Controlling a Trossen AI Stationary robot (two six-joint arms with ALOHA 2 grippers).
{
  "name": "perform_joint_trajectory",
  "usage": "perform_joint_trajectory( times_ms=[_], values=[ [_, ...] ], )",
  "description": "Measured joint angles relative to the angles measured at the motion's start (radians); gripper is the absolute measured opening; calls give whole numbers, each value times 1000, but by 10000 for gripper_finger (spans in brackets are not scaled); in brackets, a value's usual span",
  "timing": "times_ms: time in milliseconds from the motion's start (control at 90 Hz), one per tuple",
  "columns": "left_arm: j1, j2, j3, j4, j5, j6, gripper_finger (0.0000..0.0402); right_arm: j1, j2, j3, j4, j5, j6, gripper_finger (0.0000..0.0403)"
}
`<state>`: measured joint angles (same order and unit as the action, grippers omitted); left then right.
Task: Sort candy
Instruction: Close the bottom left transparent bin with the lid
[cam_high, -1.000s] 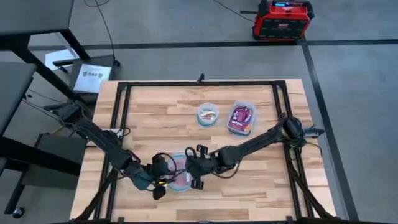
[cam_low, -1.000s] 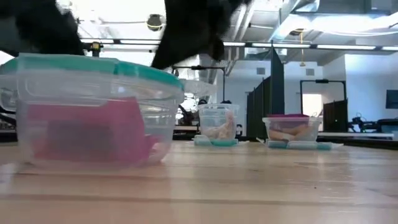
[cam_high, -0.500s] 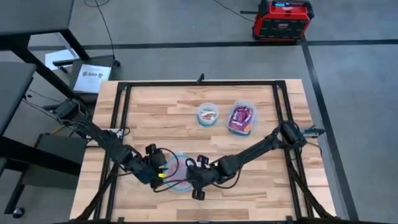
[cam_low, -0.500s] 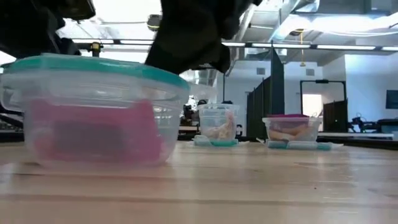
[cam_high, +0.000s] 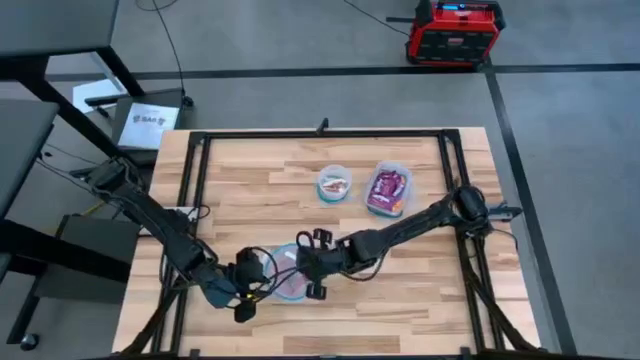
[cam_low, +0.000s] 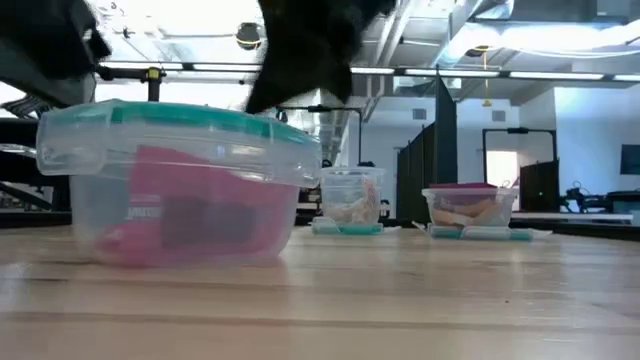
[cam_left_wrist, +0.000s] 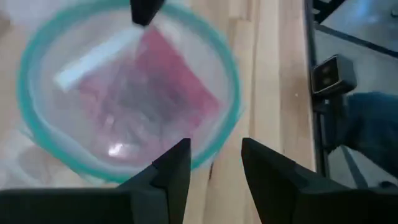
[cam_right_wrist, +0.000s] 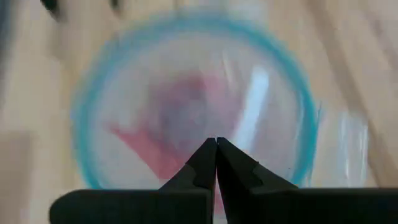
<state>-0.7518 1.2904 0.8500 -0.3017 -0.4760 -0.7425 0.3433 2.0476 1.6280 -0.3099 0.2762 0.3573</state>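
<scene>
A round clear container (cam_high: 290, 283) with a teal-rimmed lid (cam_low: 170, 118) stands on the table near its front edge. Red candy packets (cam_left_wrist: 155, 87) and a white stick (cam_left_wrist: 93, 59) lie inside. My right gripper (cam_right_wrist: 216, 146) is shut over the lid, coming from the right. My left gripper (cam_left_wrist: 214, 168) is open at the container's left side. Its fingers stand above the teal rim (cam_left_wrist: 221, 134), and the low view shows them clear of the lid. My right gripper has its shut fingertips (cam_low: 258, 100) on the lid's top (cam_low: 235, 112), toward the right side of the lid. The fingers slant down from the table's right. The container stands upright with its base on the table.
A small round container (cam_high: 335, 185) and a rectangular one (cam_high: 388, 190), both holding candy, stand toward the table's far side. A black frame (cam_high: 200, 180) runs along the table's edges. Bare wood lies to the right of the arms.
The container has slid a little toward the table's right edge and stays upright. My right gripper has gone toward the near edge and come back to the lid. My left gripper has gone toward the far edge and returned toward the near edge.
</scene>
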Motion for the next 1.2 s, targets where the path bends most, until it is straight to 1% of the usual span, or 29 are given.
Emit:
perform_joint_trajectory(
  times_ms=[56,156,222,289,333,389,500,611,700,878,967,1089,1200],
  values=[
    [7,-14,33,-88,-15,63,130,12,2,2,99,14,-8,0],
    [34,-38,73,-255,-25,202,130,20,47,2,249,32,-20,0],
    [63,-53,71,-331,-43,270,128,18,87,-2,328,90,5,0],
    [91,-71,27,-339,-48,336,124,16,121,-2,400,177,31,0],
    [111,-84,-14,-314,-47,369,122,17,144,-1,447,237,42,0],
    [132,-99,-75,-233,-41,397,121,22,177,3,491,287,59,0],
    [158,-132,-197,-79,5,411,120,35,239,-1,526,323,63,0],
    [158,-162,-267,57,18,400,120,51,271,-2,568,379,62,0],
    [157,-166,-294,108,19,389,120,51,296,4,609,382,65,0],
    [157,-157,-336,167,25,373,120,43,333,5,604,392,57,0],
    [157,-155,-339,165,26,364,120,43,336,5,596,393,56,0],
    [157,-149,-341,214,27,374,120,41,337,5,592,390,54,0],
    [157,-113,-341,256,26,390,120,40,337,3,583,386,54,0]
  ],
)
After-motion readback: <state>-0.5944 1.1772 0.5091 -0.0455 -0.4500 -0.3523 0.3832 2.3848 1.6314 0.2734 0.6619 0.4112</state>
